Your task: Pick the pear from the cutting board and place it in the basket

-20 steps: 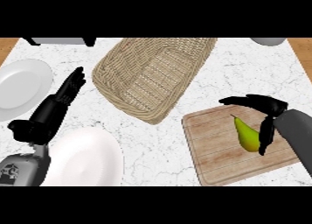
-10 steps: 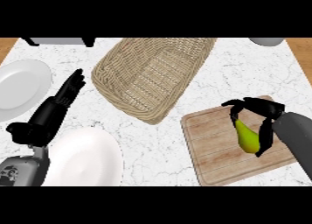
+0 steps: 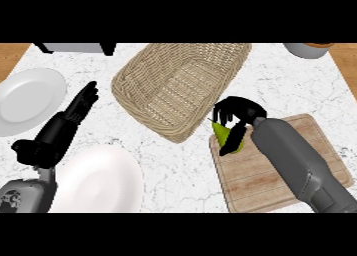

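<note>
The green pear is held by my right hand, whose fingers curl round its top; it hangs over the left edge of the wooden cutting board, tilted. The woven basket lies just left of the hand, its near rim a short way from the pear. My left hand rests open on the counter at the left, fingers pointing up and away from me, between two white plates.
A white plate sits at the far left and another near the lower left. A grey appliance stands at the back left. A grey pot is at the back right.
My right hand has closed on the pear and carried it left, from the board's middle to its left edge beside the basket. The left hand has not moved.
</note>
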`<state>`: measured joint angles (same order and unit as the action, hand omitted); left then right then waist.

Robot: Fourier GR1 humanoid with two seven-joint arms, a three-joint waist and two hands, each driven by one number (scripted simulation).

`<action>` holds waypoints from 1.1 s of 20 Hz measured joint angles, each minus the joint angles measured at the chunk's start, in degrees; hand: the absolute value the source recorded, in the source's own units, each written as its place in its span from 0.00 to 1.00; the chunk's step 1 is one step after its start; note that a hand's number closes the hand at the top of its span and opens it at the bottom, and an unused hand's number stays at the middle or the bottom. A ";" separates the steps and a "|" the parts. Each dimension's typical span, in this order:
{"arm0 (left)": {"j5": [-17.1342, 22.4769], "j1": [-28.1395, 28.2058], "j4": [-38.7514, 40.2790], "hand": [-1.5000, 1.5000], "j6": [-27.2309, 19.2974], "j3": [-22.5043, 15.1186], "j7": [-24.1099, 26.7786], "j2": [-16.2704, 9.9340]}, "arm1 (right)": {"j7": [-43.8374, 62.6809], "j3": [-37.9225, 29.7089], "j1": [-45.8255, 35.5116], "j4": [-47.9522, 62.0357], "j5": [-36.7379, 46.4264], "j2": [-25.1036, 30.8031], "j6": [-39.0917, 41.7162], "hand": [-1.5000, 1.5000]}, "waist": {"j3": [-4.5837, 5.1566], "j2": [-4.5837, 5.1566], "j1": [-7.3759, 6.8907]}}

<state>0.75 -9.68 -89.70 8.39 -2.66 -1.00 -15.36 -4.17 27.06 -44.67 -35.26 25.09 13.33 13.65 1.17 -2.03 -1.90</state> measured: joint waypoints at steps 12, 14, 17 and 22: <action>-0.05 -2.56 1.03 0.50 1.91 -2.56 0.32 1.13 | 36.75 1.13 -11.30 -6.65 2.10 -12.48 -29.45 1.00 | -0.87 1.12 -5.62; -0.02 -3.04 1.18 0.50 2.30 -3.09 0.22 1.38 | 40.87 1.86 -13.95 -9.26 2.28 -12.80 -35.15 1.00 | -0.91 1.07 -6.50; 0.10 -4.20 1.59 0.50 2.63 -3.52 -0.16 1.79 | 47.31 3.82 -18.12 -12.25 3.52 -13.05 -43.34 1.00 | -0.88 1.14 -7.30; -0.07 -5.74 2.43 0.50 2.64 -3.87 -0.60 2.31 | 57.98 7.54 -26.03 -14.22 6.21 -13.10 -50.88 1.00 | -0.72 1.22 -7.83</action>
<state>0.68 -15.42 -87.27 11.04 -6.53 -1.61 -13.05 53.81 34.60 -70.70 -49.48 31.30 0.23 -37.23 0.45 -0.81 -9.73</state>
